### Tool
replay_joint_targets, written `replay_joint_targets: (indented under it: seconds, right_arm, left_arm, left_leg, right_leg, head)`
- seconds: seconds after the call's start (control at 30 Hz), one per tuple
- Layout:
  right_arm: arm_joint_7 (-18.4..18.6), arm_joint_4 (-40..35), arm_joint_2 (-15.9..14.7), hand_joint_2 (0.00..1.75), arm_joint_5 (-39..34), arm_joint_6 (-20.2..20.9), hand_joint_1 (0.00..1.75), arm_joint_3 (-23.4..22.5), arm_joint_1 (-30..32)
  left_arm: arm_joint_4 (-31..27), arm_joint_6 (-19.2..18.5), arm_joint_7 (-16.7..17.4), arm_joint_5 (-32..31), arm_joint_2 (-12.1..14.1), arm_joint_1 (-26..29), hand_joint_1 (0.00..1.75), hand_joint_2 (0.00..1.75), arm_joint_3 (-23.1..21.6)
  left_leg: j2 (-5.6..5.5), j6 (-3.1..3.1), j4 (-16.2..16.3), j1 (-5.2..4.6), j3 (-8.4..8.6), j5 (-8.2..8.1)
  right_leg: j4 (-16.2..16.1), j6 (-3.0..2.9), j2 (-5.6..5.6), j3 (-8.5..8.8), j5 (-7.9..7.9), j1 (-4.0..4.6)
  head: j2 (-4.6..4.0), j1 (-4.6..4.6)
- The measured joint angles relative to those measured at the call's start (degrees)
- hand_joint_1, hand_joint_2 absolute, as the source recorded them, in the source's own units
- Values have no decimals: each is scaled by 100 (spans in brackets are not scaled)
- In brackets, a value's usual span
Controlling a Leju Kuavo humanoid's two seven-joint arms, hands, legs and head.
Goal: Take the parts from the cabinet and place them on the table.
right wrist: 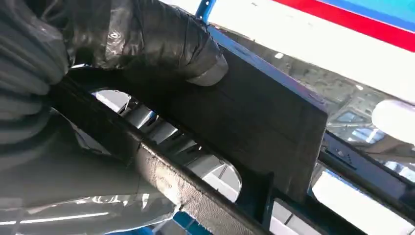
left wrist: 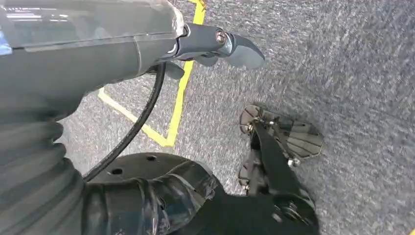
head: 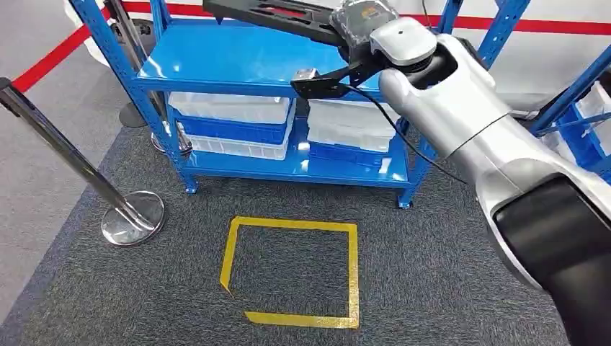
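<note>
Stood on grey carpet (head: 432, 281) marked with a yellow tape square (head: 292, 272), facing a blue cabinet (head: 238, 61) stacked with white and blue trays (head: 234, 124). Steel stanchion (head: 108, 198) at left; red wall line behind. Right hand (right wrist: 122, 39) gripped a black part (head: 270, 16) above the top shelf. Left hand (left wrist: 215, 44) hung over carpet, nothing held, fingers' spread unclear.
</note>
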Motion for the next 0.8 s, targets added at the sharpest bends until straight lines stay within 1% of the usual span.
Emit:
replay_joint_targets:
  seconds: [0.03, 0.07, 0.1, 0.13, 0.17, 0.2, 0.23, 0.27, 0.3, 0.33, 0.4, 0.43, 0.47, 0.5, 0.53, 0.57, 0.6, 0.63, 0.67, 0.7, 0.73, 0.77, 0.8]
  right_arm:
    - [2, -9, 4, 175, 2, 2, 175, 0, 12]
    - [2, -9, 4, 175, 2, 9, 175, 0, 16]
    - [2, -7, 2, 175, 2, 13, 175, 2, 17]
    - [2, -4, -22, 175, 2, 18, 175, 2, 17]
    - [2, -7, -48, 175, 2, 22, 175, 2, 12]
    - [2, -7, -50, 175, 2, 22, 175, 2, 11]
    - [2, -7, -50, 175, 2, 22, 175, 2, 12]
    - [2, -7, -55, 175, 2, 22, 175, 2, 16]
    - [2, -7, -63, 175, 2, 26, 175, 2, 27]
    - [2, -7, -65, 175, 2, 28, 175, 2, 38]
    - [2, -7, -65, 175, 2, 28, 175, 2, 45]
    - [2, -7, -65, 175, 2, 28, 175, 2, 44]
    - [2, -7, -65, 175, 2, 28, 175, 2, 40]
    - [2, -13, -65, 175, 2, 26, 175, 2, 30]
    - [2, -39, -61, 175, 2, 26, 175, 2, 19]
    - [2, -57, -59, 175, 2, 24, 175, 2, 19]
    - [2, -55, -63, 175, 2, 28, 175, 2, 9]
    - [2, -55, -63, 175, 4, 28, 175, 4, 7]
    - [2, -55, -61, 175, 4, 28, 175, 4, 9]
    - [2, -50, -50, 175, 4, 28, 175, 9, 6]
    - [2, -50, -19, 175, 4, 28, 175, 13, -7]
    - [2, -41, -20, 175, 7, 28, 175, 15, -14]
    - [0, -39, -17, 175, 7, 26, 175, 18, -14]
  left_arm:
    - [0, -4, 11, 0, 0, 7, 0, 175, 0]
    - [0, -11, 13, 0, 0, 5, 0, 175, 0]
    - [0, -13, 26, 2, 0, -1, 0, 175, 0]
    - [0, -13, 31, 4, -2, 3, 0, 175, 0]
    - [0, -15, 41, 7, -4, -6, 0, 175, 0]
    - [0, -15, 42, 7, -4, -8, 0, 175, 0]
    - [0, -15, 42, 7, -4, -12, 0, 175, 0]
    - [0, -15, 42, 7, -4, -15, 0, 175, 0]
    - [0, -15, 41, 9, -2, -14, 0, 175, 0]
    - [0, -15, 41, 9, -2, -12, 0, 175, 0]
    - [0, -15, 42, 9, -2, -8, 0, 175, 0]
    - [0, -15, 42, 9, -2, -9, 0, 175, 0]
    - [0, -15, 42, 9, -2, -10, 0, 175, 0]
    - [0, -15, 42, 9, -4, -13, 0, 175, 0]
    - [0, -20, 39, 9, -26, -23, 0, 175, 0]
    - [2, -20, 42, 9, -26, -21, 0, 175, 0]
    - [0, -20, 42, 9, -26, -24, 0, 175, 0]
    - [0, -20, 44, 7, -26, -22, 0, 175, 0]
    - [0, -24, 46, 7, -26, -14, 0, 175, -2]
    - [0, -20, 46, 7, -24, -21, 0, 175, -2]
    - [0, -20, 52, 7, -24, -19, 0, 175, 0]
    - [0, -20, 59, 2, -24, -15, 0, 175, 0]
    - [0, -20, 61, 4, -24, -6, 0, 175, 0]
  left_leg:
    - [-2, 26, 6, 6, -30, 19]
    - [-3, 40, 3, -2, -30, 28]
    - [0, 85, 4, -11, -53, 57]
    - [10, 167, -53, 22, -75, 116]
    - [32, 248, -65, 25, -125, 178]
    - [44, 304, -64, 25, -167, 216]
    - [49, 321, -62, 17, -240, 269]
    - [49, 328, -60, 9, -297, 311]
    - [49, 329, -49, 0, -384, 368]
    - [47, 326, -41, -6, -443, 413]
    - [45, 320, -28, -12, -527, 472]
    - [45, 315, -23, -17, -560, 496]
    - [44, 307, -21, -20, -589, 526]
    - [47, 292, -21, -15, -618, 564]
    - [47, 248, -22, -33, -658, 611]
    - [51, 208, -58, 4, -671, 684]
    - [54, 175, -95, 14, -667, 740]
    - [52, 143, -158, 24, -666, 816]
    - [21, 104, -234, -22, -669, 901]
    - [8, 77, -208, -2, -729, 753]
    - [7, 60, -11, -13, -816, 421]
    - [15, 39, 414, -2, -925, 42]
    - [16, 27, 702, 10, -991, -154]
  right_leg:
    - [-7, 47, -1, 9, 45, 4]
    - [-15, 79, 6, -2, 70, 10]
    - [-25, 117, 5, -7, 98, 6]
    - [-17, 147, 11, -38, 91, -3]
    - [147, 174, 25, -95, -187, -30]
    - [381, 185, 34, -166, -435, -27]
    - [862, 207, 39, -299, -790, -27]
    - [1230, 218, 40, -396, -996, -27]
    - [1621, 220, 41, -468, -1125, -26]
    - [1688, 210, 42, -417, -1051, -24]
    - [1397, 180, 42, -155, -757, -13]
    - [1128, 158, 45, 30, -607, -3]
    - [742, 122, 48, 285, -464, 7]
    - [241, 58, 57, 582, -464, 33]
    - [-56, 37, 67, 755, -601, 79]
    - [-139, 42, 64, 760, -599, 99]
    - [-136, 24, 73, 709, -510, 121]
    - [-155, -1, 71, 688, -460, 134]
    - [-273, -28, 54, 672, -380, 119]
    - [-350, -43, -17, 668, -268, 39]
    - [-398, -98, -2, 609, -179, 34]
    - [-397, -141, -19, 527, -114, 29]
    - [-396, -140, -19, 479, -75, 31]
  head:
    - [0, 2]
    - [0, 4]
    - [-2, 4]
    - [0, 4]
    - [0, 6]
    - [0, 6]
    - [0, 6]
    - [0, 6]
    - [0, 6]
    - [0, 6]
    - [0, 6]
    - [0, 4]
    - [0, 6]
    - [0, 4]
    - [0, 2]
    - [0, 4]
    - [0, 4]
    - [0, 6]
    - [0, 7]
    - [0, 2]
    - [0, 2]
    - [0, 2]
    - [0, 2]
